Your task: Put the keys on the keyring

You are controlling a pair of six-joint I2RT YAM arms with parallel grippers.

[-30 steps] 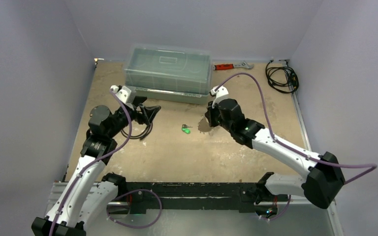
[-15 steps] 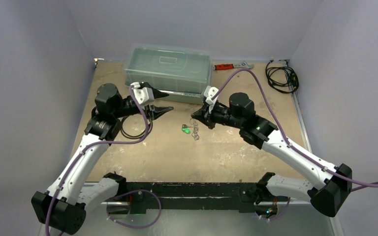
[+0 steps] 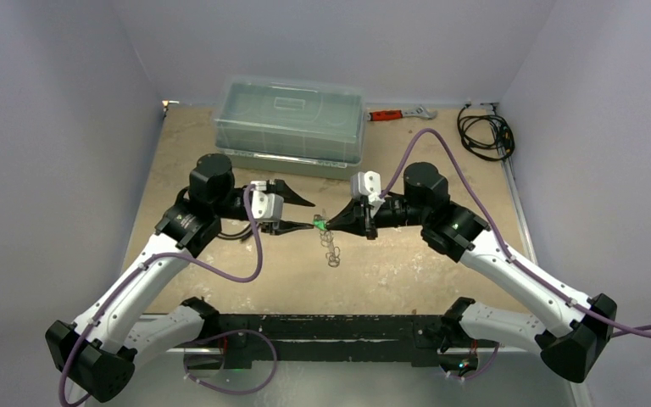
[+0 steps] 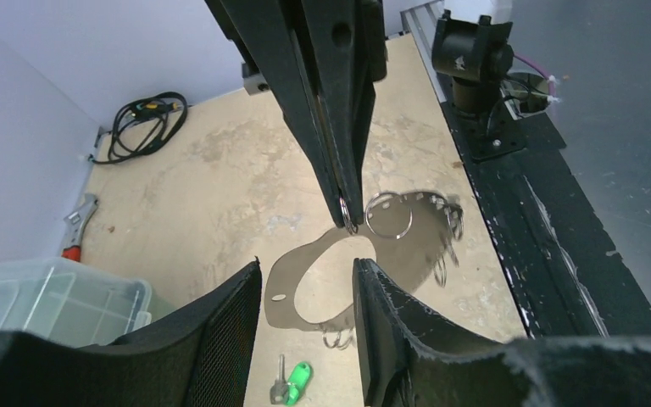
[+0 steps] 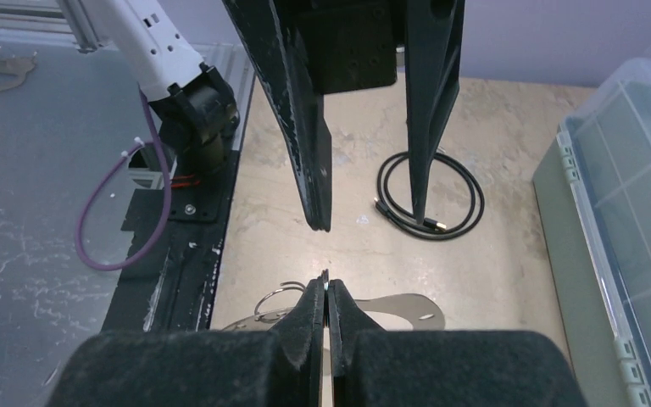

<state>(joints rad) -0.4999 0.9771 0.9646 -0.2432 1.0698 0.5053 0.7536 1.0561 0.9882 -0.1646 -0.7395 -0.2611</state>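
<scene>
Table (image 3: 246, 263): matt, scuffed beige board. Far box (image 3: 292, 110): translucent smooth plastic. Keyring (image 4: 292, 284): shiny metal wire. Key (image 4: 298, 376): glossy green plastic tag, metal blade.

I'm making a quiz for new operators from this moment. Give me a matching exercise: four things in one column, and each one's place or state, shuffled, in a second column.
Things:
1. keyring
2. green-tagged key
3. red-handled wrench
4. left pincer

Places or states:
A. open, nothing between its fingers
B. pinched in the shut right pincer
C. lying on the table, between the two arms
D. at the far edge, right of the clear box

Pairs: 1-B, 2-C, 3-D, 4-A
</scene>
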